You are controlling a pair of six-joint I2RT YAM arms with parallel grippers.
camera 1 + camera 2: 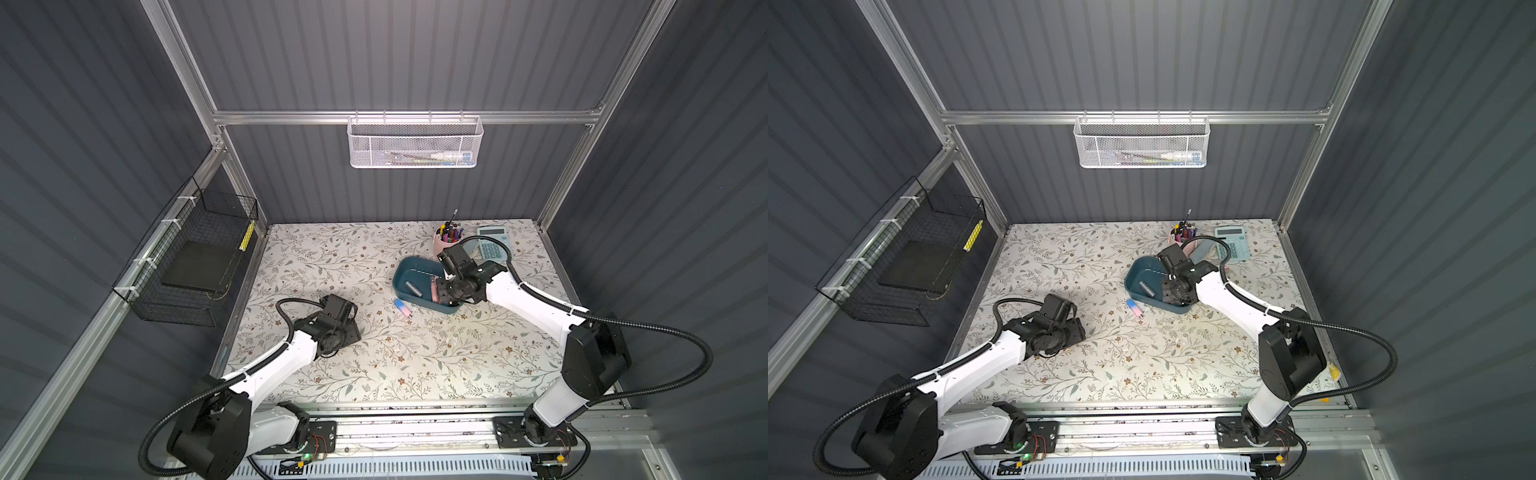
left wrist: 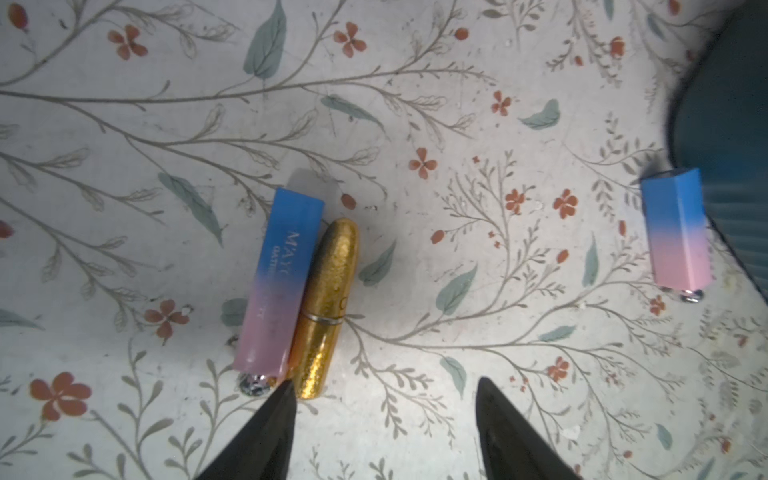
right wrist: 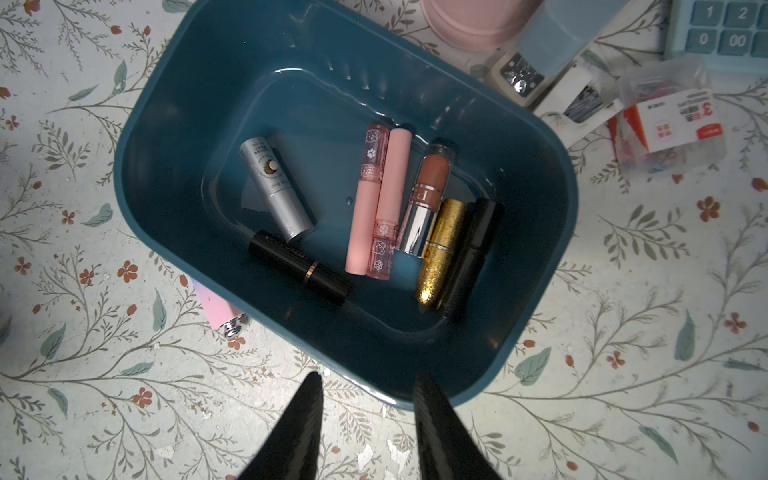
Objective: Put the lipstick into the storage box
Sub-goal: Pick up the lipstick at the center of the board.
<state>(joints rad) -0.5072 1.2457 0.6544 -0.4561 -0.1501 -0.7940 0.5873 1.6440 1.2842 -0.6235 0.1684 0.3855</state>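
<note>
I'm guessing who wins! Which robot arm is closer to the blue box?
Right. The right gripper hovers over the storage box; the left gripper sits well apart.

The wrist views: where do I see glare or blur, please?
In the right wrist view, the dark teal plastic storage box is sharp, with white glare streaks on its inner wall; the tips of the right gripper look soft. In the left wrist view, the box's corner is blurred, the gold glitter lipstick tube sharp.
</note>
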